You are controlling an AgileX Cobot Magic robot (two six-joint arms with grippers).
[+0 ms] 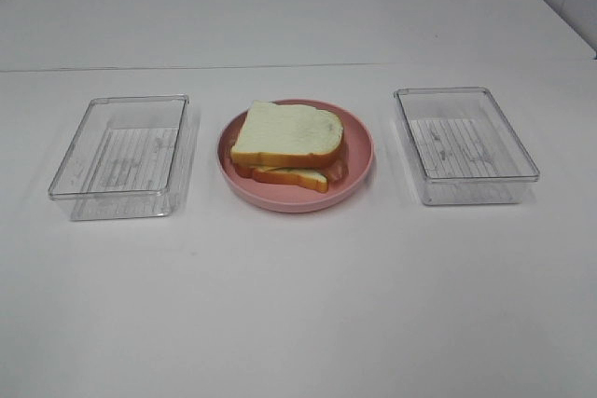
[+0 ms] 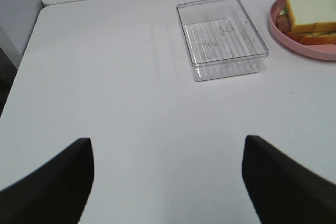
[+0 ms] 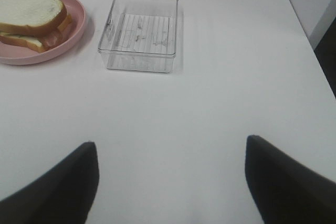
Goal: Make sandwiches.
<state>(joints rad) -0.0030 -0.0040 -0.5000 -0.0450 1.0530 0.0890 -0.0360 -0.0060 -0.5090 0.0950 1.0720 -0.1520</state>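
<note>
A stacked sandwich (image 1: 286,144) lies on a round pink plate (image 1: 359,151) in the middle of the white table: a thick white bread slice with orange-brown crust on top, a second slice under it, a strip of reddish filling at the side. The left wrist view catches the sandwich (image 2: 311,14) at its edge, and the right wrist view shows the sandwich (image 3: 31,18) too. My left gripper (image 2: 168,182) hangs open over bare table, well short of the plate. My right gripper (image 3: 170,182) is open as well, nothing between its fingers. Neither arm appears in the high view.
A clear plastic tray (image 1: 121,156) stands empty left of the plate, and another clear tray (image 1: 464,144) stands empty to its right. A seam between two tabletops (image 1: 280,66) runs across the back.
</note>
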